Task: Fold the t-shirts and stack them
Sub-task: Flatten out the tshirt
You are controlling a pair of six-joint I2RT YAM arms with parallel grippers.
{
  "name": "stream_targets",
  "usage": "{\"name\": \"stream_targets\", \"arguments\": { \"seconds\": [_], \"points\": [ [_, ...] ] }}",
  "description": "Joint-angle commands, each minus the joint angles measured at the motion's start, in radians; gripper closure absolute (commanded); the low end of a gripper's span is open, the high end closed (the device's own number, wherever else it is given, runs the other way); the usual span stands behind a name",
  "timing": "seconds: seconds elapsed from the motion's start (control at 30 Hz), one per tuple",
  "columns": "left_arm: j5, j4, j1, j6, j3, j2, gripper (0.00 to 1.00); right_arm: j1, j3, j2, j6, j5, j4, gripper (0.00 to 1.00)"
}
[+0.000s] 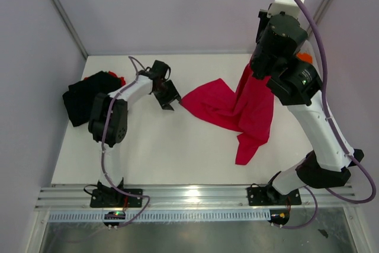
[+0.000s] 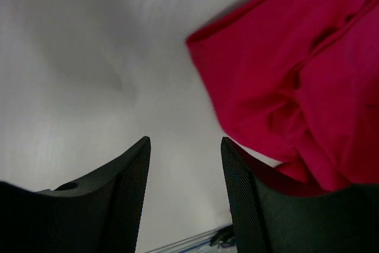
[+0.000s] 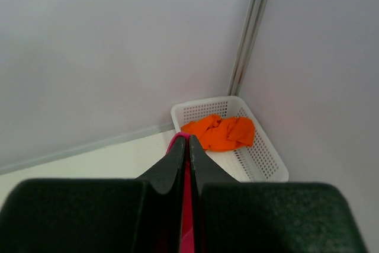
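Shows the right gripper clamped on a raised edge of the crimson t-shirt, the rest draped on the table. Shows the left gripper, jaws apart, just beside the cloth's left corner, with a black t-shirt at the table's left edge

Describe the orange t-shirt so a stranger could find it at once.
At the far right corner of the table stands a white mesh basket. The orange t-shirt lies crumpled inside it. It is the only shirt in a basket; the crimson t-shirt hangs from the right gripper.
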Motion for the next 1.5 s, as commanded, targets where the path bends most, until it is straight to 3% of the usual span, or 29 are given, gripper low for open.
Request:
{"name": "stream_targets", "arguments": {
  "seconds": [0.0,0.1,0.23,0.53,0.8,0.87,1.1,1.47],
  "points": [
    [0.274,0.338,-0.032,-0.224,-0.031,-0.005,0.47,0.0,0.004,-0.008,0.071,-0.019,-0.056,0.94],
    [0.24,0.351,-0.089,-0.269,0.035,0.029,0.47,0.0,-0.002,-0.004,0.125,-0.036,-0.106,0.94],
    [0.197,0.242,-0.172,-0.233,0.206,0.123,0.47,0.0,-0.007,0.002,0.183,-0.057,-0.16,0.94],
    [0.193,0.32,-0.307,-0.29,0.179,0.245,0.48,0.0,-0.008,0.002,0.251,-0.083,-0.225,0.94],
    [0.136,0.251,-0.305,-0.23,0.198,0.22,0.48,0.0,-0.065,-0.033,0.272,-0.077,-0.232,0.94],
    [0.067,0.177,-0.27,-0.18,0.281,0.173,0.48,0.0,-0.077,-0.047,0.277,-0.074,-0.241,0.94],
    [0.033,0.099,-0.228,-0.128,0.369,0.138,0.47,0.0,-0.108,-0.062,0.284,-0.079,-0.243,0.94],
    [0.057,0.09,-0.227,-0.138,0.32,0.182,0.48,0.0,-0.122,-0.074,0.281,-0.08,-0.238,0.95]
  ]
}}
